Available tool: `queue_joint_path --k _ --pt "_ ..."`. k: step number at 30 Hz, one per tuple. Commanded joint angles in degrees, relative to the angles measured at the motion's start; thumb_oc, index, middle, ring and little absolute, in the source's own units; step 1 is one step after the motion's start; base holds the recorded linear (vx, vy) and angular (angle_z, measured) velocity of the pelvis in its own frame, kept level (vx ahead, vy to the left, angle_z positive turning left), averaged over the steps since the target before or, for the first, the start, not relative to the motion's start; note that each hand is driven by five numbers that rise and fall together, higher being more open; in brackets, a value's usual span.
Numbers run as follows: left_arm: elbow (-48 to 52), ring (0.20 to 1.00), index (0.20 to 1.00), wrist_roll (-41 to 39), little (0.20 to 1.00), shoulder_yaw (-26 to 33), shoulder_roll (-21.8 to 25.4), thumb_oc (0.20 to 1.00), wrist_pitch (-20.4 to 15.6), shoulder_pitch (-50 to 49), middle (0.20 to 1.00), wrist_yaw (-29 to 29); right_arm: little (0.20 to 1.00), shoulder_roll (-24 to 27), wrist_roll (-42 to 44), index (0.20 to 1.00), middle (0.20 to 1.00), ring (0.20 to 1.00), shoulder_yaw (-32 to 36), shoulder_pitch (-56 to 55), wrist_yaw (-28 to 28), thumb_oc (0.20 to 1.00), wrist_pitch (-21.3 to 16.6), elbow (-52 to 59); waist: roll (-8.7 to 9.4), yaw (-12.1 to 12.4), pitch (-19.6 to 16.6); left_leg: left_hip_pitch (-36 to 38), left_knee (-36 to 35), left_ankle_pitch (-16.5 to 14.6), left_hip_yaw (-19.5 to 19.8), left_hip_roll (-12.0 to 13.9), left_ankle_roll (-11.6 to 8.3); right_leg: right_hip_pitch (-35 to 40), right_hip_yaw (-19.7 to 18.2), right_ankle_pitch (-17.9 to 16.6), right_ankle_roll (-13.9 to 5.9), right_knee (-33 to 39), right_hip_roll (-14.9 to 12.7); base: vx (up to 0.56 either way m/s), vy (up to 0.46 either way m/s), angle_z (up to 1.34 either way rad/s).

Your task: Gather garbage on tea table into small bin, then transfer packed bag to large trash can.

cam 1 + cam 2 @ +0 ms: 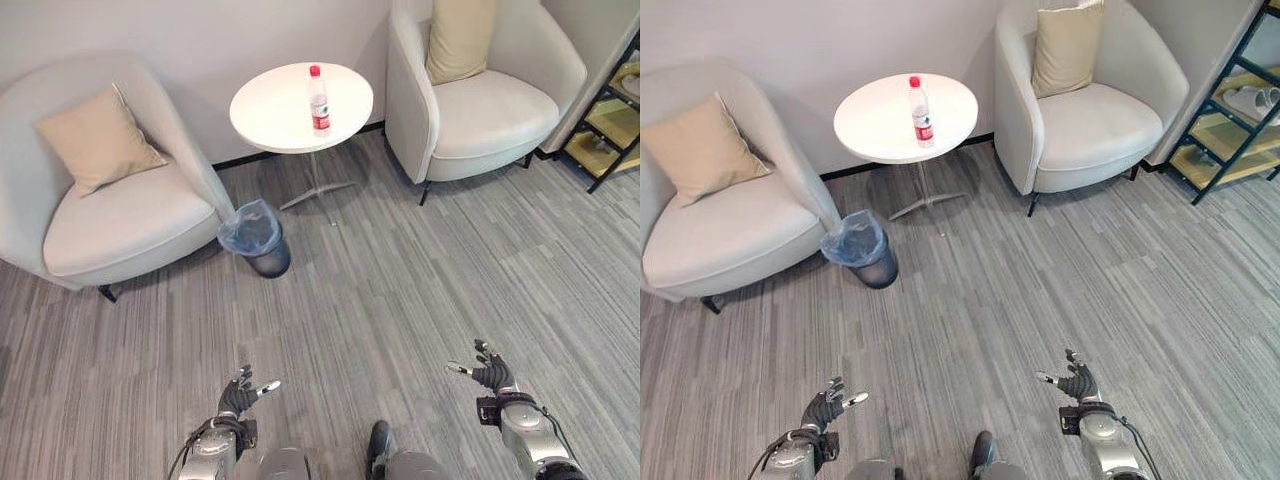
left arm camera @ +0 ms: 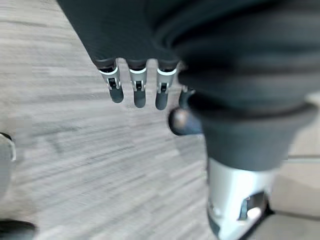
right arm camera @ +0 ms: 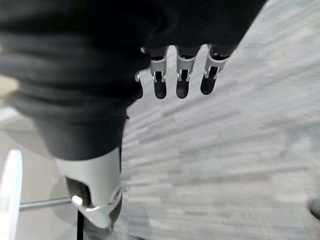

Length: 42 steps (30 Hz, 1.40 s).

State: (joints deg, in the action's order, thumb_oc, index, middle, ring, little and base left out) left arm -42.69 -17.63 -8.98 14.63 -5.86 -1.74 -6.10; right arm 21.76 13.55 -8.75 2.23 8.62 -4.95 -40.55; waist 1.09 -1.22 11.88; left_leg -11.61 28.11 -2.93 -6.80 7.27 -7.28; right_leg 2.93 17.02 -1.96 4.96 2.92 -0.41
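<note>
A round white worktop [image 1: 275,110] is set at the far side on a thin metal stand, and one upright water bottle [image 1: 319,100] with a red cap is carried on it. The grey striped floor [image 1: 400,300] is occupied by two cream armchairs, a left armchair [image 1: 100,200] and a right armchair [image 1: 480,100], and by a small bin [image 1: 255,238] lined with a blue bag, placed near the worktop's foot.

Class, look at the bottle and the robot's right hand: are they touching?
Apart. The left eye view shows the bottle upright on the round table, with the right hand open low over bare floor far from it.
</note>
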Motion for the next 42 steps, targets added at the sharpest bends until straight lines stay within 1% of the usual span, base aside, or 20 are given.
queue_joint_path --k 1,3,5,7,10,14,17,19,21,22,23,24,25,29,32,35,37,39,40,42 --pt "1.3 1.0 1.0 -1.1 1.0 -2.0 1.8 1.0 -1.4 1.0 1.0 0.5 1.0 0.8 0.8 1.0 1.0 1.0 -0.1 -0.9 0.1 1.0 -1.4 1.1 1.27 0.5 0.8 3.2 -10.6 -1.7 -1.9 -3.4 3.44 0.6 -4.3 7.9 -8.01 -0.6 -3.6 0.26 -0.055 -0.03" --pt "1.3 1.0 1.0 -0.5 1.0 -2.1 2.0 1.0 -1.0 1.0 1.0 0.7 1.0 0.7 0.9 1.0 1.0 1.0 -0.2 -1.1 0.2 1.0 -1.2 0.5 1.28 1.2 0.7 0.5 -15.3 0.6 -2.6 -3.6 3.34 1.9 -4.5 8.4 -8.17 0.0 -3.1 0.24 -0.018 0.05" --pt "1.1 1.0 1.0 -0.2 1.0 -1.9 2.2 1.0 -1.0 0.9 1.0 0.5 1.0 0.4 1.0 1.0 1.0 1.0 -0.3 -1.4 0.5 1.0 -1.2 0.0 1.14 1.9 0.7 -1.3 -19.5 4.5 -3.1 -3.6 2.33 3.4 -4.9 9.4 -8.52 0.0 -2.2 0.26 0.017 -0.1" --pt "1.5 1.0 1.0 -0.2 1.0 -1.2 2.3 1.0 -1.0 -0.4 1.0 0.4 1.0 -0.2 0.4 1.0 1.0 1.0 -0.6 -1.8 0.4 1.0 -0.8 -0.4 1.3 2.7 0.2 -2.0 -21.1 5.9 -3.3 -3.6 2.09 5.3 -6.2 10.2 -8.89 -0.5 -1.9 0.41 0.122 -0.4" --pt "1.9 1.0 1.0 0.0 1.0 -0.3 2.5 1.0 -0.9 -2.3 1.0 0.8 1.0 -0.8 -0.9 1.0 1.0 1.0 -0.9 -2.0 -0.3 1.0 -0.6 -0.2 1.5 3.7 -0.7 -0.8 -21.2 4.8 -2.6 -4.6 3.28 7.3 -7.7 11.0 -9.49 -1.0 -2.7 0.36 0.166 -0.37" --pt "2.0 1.0 1.0 0.0 1.0 0.1 3.1 1.0 -1.0 -2.8 1.0 1.1 1.0 -1.3 -1.9 1.0 1.0 1.0 -1.7 -1.2 -0.9 1.0 -0.4 0.2 2.39 5.1 -1.9 0.1 -19.8 2.0 -2.9 -6.4 5.51 7.3 -9.3 10.5 -11.7 -3.7 -5.7 0.26 0.178 -0.21" --pt "2.3 1.0 1.0 0.2 1.0 0.5 4.1 1.0 -1.1 -2.4 1.0 1.0 1.0 -1.4 -2.3 1.0 1.0 1.0 -2.3 -0.7 -1.4 1.0 -0.4 2.0 2.18 5.3 -2.0 1.7 -20.1 -0.3 -2.9 -7.7 7.32 4.0 -10.6 9.7 -13.34 -11.2 -6.8 0.17 0.177 0.05" --pt "1.9 1.0 1.0 0.4 1.0 0.8 4.4 1.0 -1.4 -1.7 1.0 0.5 1.0 -1.7 -2.3 1.0 1.0 1.0 -2.2 -0.4 -1.4 1.0 -0.7 3.0 1.67 4.7 -1.8 3.3 -20.2 -1.9 -2.4 -8.7 8.44 0.5 -11.5 7.1 -14.38 -16.3 -7.2 0.14 0.147 0.12" --pt "2.2 1.0 1.0 0.6 1.0 0.6 4.5 1.0 -1.5 -1.6 1.0 0.4 1.0 -1.7 -2.3 1.0 1.0 1.0 -2.5 -0.1 -1.7 1.0 -0.7 3.9 0.48 3.8 -1.4 5.8 -21.6 -2.6 -1.6 -8.8 9.05 -4.1 -11.9 6.3 -13.55 -18.4 -6.4 0.18 0.128 0.17" --pt "1.8 1.0 1.0 0.7 1.0 0.6 4.4 1.0 -1.5 -1.5 1.0 0.4 1.0 -1.7 -2.5 1.0 1.0 1.0 -2.7 0.1 -1.8 1.0 -0.8 3.9 -0.03 3.3 -1.2 7.1 -22.5 -2.8 -1.4 -8.7 9.05 -5.6 -10.8 6.7 -13.23 -17.9 -6.3 0.14 0.074 0.14" --pt "1.8 1.0 1.0 0.7 1.0 0.6 4.4 1.0 -1.5 -1.5 1.0 0.4 1.0 -1.7 -2.5 1.0 1.0 1.0 -2.7 0.1 -1.8 1.0 -0.8 3.9 -0.05 3.2 -1.1 7.3 -22.5 -2.9 -1.3 -8.8 9.04 -5.5 -10.7 6.8 -13.22 -17.9 -6.3 0.2 0.034 0.11" --pt "1.3 1.0 1.0 0.8 1.0 0.5 4.3 1.0 -1.5 -1.3 1.0 0.4 1.0 -1.7 -2.6 1.0 1.0 1.0 -3.0 0.5 -1.7 1.0 -0.8 4.1 -0.68 2.5 -0.7 9.6 -24.2 -3.1 -1.5 -8.6 8.89 -8.1 -7.8 6.1 -12.76 -15.5 -6.5 0.14 0.007 0.19" --pt "1.3 1.0 1.0 0.8 1.0 0.5 4.3 1.0 -1.5 -1.3 1.0 0.4 1.0 -1.7 -2.6 1.0 1.0 1.0 -3.0 0.5 -1.7 1.0 -0.8 4.1 -0.72 2.5 -0.5 9.8 -24.3 -3.1 -1.4 -8.6 8.87 -7.9 -7.7 6.1 -12.75 -15.5 -6.4 0.26 -0.007 0.08" --pt "-0.6 1.0 1.0 1.1 1.0 0.5 3.6 1.0 -1.4 -0.7 1.0 0.8 1.0 -1.4 -3.2 1.0 1.0 1.0 -3.2 0.2 -1.8 1.0 -0.4 5.1 -0.77 0.3 1.0 14.7 -26.3 -4.1 0.0 -9.2 8.08 -12.6 -5.0 2.1 -13.4 -7.4 -6.9 0.24 -0.046 0.01" --pt "-0.5 1.0 1.0 1.6 1.0 0.5 3.4 1.0 -1.5 -0.7 1.0 0.7 1.0 -1.3 -3.5 1.0 1.0 1.0 -3.0 -0.2 -1.8 1.0 -0.3 5.5 -0.8 -0.4 1.7 16.3 -26.1 -5.2 0.9 -9.1 7.68 -13.7 -5.4 0.9 -13.98 -5.3 -7.1 0.23 -0.081 0.19" --pt "-1.1 1.0 1.0 1.9 1.0 0.6 2.9 1.0 -1.8 -1.1 1.0 0.7 1.0 -1.1 -4.0 1.0 1.0 1.0 -2.6 -0.7 -2.0 1.0 -0.5 6.1 -0.68 -1.2 2.0 18.2 -25.2 -6.9 2.4 -9.5 7.12 -15.1 -8.1 -1.1 -14.6 -5.2 -7.3 0.29 -0.131 0.4" --pt "-2.1 1.0 1.0 2.2 1.0 0.8 2.7 1.0 -1.7 -1.4 1.0 0.6 1.0 -0.8 -3.8 1.0 1.0 1.0 -2.6 -1.3 -2.2 1.0 -0.9 6.0 -0.51 -1.4 0.7 20.0 -24.7 -8.5 3.6 -8.7 5.6 -13.8 -7.9 -2.0 -13.56 -5.0 -7.5 0.37 -0.267 0.37" --pt "-2.2 1.0 1.0 1.9 1.0 0.8 2.5 1.0 -1.6 -1.3 1.0 0.7 1.0 -0.6 -3.7 1.0 1.0 1.0 -2.4 -1.5 -2.2 1.0 -1.0 6.3 -0.83 -1.7 0.3 20.0 -23.9 -8.2 3.6 -7.6 4.73 -13.5 -7.6 -1.7 -13.03 -5.4 -7.3 0.18 -0.183 0.61" --pt "-2.0 1.0 1.0 1.6 1.0 0.8 2.3 1.0 -1.6 -1.3 1.0 0.8 1.0 -0.3 -3.3 1.0 1.0 1.0 -2.2 -1.9 -2.3 1.0 -1.5 7.2 -1.23 -2.0 -0.1 19.7 -21.8 -7.1 3.6 -6.0 3.46 -12.9 -7.0 -0.9 -12.17 -5.5 -6.8 0.21 -0.277 0.91" --pt "-1.9 1.0 1.0 1.4 1.0 0.0 1.8 1.0 -1.3 -0.6 1.0 1.1 1.0 0.7 -2.3 1.0 1.0 1.0 -2.1 -2.0 -2.2 1.0 -1.7 7.4 -1.48 -2.3 0.2 15.6 -12.3 -2.8 2.4 -3.0 1.53 -9.4 -5.6 1.4 -10.01 -4.3 -5.5 0.23 -0.313 0.63"
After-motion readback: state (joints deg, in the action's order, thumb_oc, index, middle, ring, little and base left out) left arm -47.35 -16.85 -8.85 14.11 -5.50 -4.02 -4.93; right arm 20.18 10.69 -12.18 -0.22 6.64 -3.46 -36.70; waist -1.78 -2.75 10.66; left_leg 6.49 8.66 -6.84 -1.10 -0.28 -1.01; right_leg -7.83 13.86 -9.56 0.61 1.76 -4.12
